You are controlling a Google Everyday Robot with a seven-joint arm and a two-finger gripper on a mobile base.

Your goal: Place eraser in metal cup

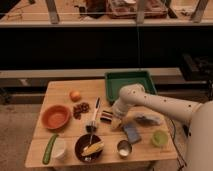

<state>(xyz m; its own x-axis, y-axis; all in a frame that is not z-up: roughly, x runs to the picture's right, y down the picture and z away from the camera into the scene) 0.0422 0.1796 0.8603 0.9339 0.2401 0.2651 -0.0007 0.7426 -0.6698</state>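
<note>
The eraser [105, 117], a small dark block with a pale stripe, lies near the middle of the wooden table [60, 90]. My gripper [114, 119] is right at its right end, low over the table, on the white arm that reaches in from the right. I cannot make out whether it touches the eraser. The metal cup [123, 148], small, shiny and pale inside, stands near the front edge, below and a little right of the gripper.
A blue-grey sponge [132, 133] and a light green cup [159, 138] sit right of the metal cup. A dark bowl [89, 147], white cup [59, 147], cucumber [48, 148], orange bowl [55, 116], brush [95, 112] and green tray [131, 80] surround the spot.
</note>
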